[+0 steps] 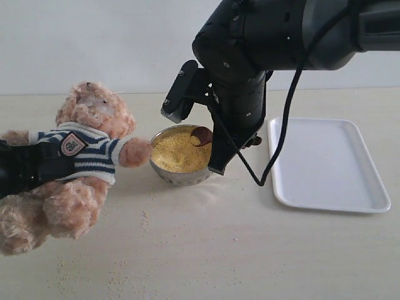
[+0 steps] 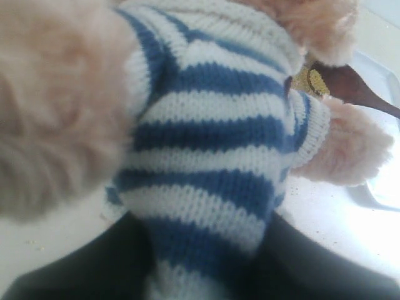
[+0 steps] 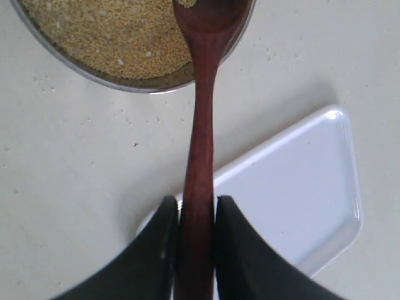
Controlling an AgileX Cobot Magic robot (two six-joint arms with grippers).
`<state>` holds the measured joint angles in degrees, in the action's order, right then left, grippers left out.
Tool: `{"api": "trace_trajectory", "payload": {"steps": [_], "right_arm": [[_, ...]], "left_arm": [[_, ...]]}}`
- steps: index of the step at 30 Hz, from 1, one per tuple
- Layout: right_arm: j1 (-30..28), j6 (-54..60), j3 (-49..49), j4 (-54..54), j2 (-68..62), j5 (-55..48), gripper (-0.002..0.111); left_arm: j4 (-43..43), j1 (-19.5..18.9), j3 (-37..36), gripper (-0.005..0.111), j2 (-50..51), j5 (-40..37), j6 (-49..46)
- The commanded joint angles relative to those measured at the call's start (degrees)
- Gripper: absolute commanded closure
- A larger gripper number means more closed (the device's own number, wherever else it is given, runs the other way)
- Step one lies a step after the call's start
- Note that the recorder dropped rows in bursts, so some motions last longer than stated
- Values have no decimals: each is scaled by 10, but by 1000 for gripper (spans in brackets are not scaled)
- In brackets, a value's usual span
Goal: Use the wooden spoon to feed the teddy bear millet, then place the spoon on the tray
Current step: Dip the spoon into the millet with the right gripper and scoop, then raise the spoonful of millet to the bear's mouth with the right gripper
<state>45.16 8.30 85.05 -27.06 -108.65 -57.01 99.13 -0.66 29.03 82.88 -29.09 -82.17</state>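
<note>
Wooden spoon (image 3: 199, 125) is clamped by its handle in the right hand (image 3: 196, 206), oval end at the right rim of the metal bowl (image 1: 181, 179) mid-frame in the exterior view, touching or just above the millet (image 1: 175, 155). Reads as the scoop step. To do it well: sink the oval end into the heap, roll it level before lifting, take a modest load, then travel slowly toward the muzzle of the teddy bear (image 1: 94, 125) at upper left. Loose grains (image 1: 145, 219) on the bench (image 1: 250, 250) suggest it spills easily. At the left edge, the left hand (image 1: 37, 169) is closed on the bear's striped torso, propping it up; one paw touches or nearly touches the bowl, so clear it on the way across. Right of the bowl lies the tray (image 1: 331, 162), just beside it. Right wrist view shows the grip and a few grains in the spoon, the grip masked by the arm in the exterior view. Left wrist view shows sweater pinched between dark fingers (image 2: 69, 275). Only the exterior view shows the bear's face.
</note>
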Motion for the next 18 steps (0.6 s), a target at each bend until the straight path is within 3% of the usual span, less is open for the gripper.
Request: {"api": "trace_trajectory", "payload": {"steps": [1, 14, 18], "right_arm": [[0, 0, 2, 8, 11, 4, 108], [-1, 9, 2, 43, 88, 20, 108], [-1, 20, 2, 57, 114, 20, 108]], "left_arm": [[8, -3, 3, 102, -5, -7, 1], [8, -3, 3, 102, -5, -14, -2], [8, -3, 3, 102, -5, -47, -2]]}}
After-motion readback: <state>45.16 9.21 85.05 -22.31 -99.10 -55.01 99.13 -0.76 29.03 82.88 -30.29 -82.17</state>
